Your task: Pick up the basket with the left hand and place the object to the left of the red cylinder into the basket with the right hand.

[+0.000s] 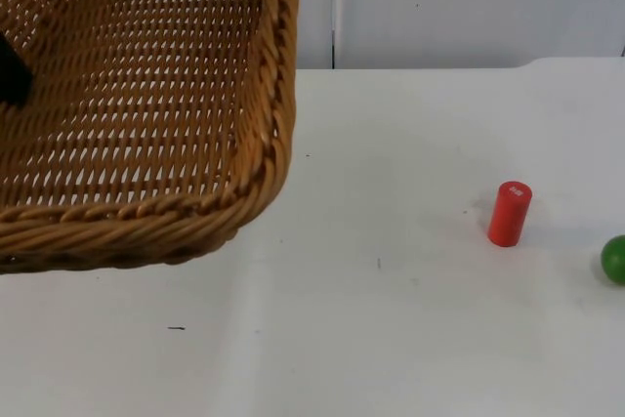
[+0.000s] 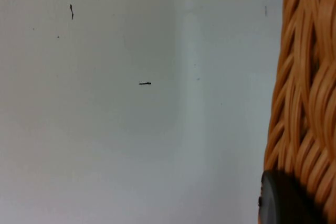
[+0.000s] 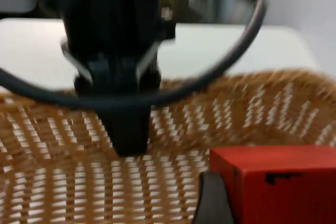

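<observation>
The woven wicker basket (image 1: 146, 95) hangs lifted above the table's left side, close to the top camera. My left gripper (image 3: 126, 129) is shut on its far rim; one black fingertip (image 2: 283, 203) presses against the weave (image 2: 304, 103). My right gripper (image 3: 262, 203) is shut on a red block (image 3: 278, 177) and holds it over the basket's inside (image 3: 105, 182). The red cylinder (image 1: 509, 213) stands upright on the table at the right.
A green round object (image 1: 614, 259) lies at the table's right edge, just right of the cylinder. White table top (image 1: 371, 319) stretches between basket and cylinder. The grey partition wall (image 1: 469, 7) closes the back.
</observation>
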`<state>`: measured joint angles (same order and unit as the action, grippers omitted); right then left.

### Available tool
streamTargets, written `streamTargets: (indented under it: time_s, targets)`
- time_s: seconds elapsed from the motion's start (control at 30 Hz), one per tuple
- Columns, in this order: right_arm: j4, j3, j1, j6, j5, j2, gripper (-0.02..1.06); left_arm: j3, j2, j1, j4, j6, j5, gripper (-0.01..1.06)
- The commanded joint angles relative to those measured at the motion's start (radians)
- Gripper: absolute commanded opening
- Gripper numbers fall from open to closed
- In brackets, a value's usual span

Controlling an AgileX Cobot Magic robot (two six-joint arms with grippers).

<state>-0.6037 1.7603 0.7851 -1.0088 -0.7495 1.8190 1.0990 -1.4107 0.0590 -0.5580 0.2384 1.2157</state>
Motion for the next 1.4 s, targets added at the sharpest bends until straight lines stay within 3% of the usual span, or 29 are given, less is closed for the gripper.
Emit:
streamTargets:
  time_s: [0.0, 0.57, 1.23, 1.3, 1.37]
  targets:
    - [-0.027, 0.004, 0.007, 0.006, 0.018, 0.028, 0.0, 0.001, 0.003, 0.0, -0.026, 0.003, 0.005, 0.0]
    - [-0.031, 0.004, 0.007, 0.006, 0.082, 0.154, 0.0, 0.001, 0.003, 0.0, -0.029, 0.003, 0.005, 0.0]
    - [-0.038, 0.004, 0.007, 0.006, 0.082, 0.166, 0.0, 0.001, 0.003, 0.0, -0.029, 0.003, 0.005, 0.0]
    - [-0.038, 0.004, 0.007, 0.006, 0.082, 0.166, 0.05, 0.001, 0.003, 0.0, -0.029, 0.003, 0.005, 0.0]
    - [-0.038, 0.004, 0.007, 0.006, 0.082, 0.166, 0.17, 0.001, 0.003, 0.0, -0.029, 0.003, 0.005, 0.0]
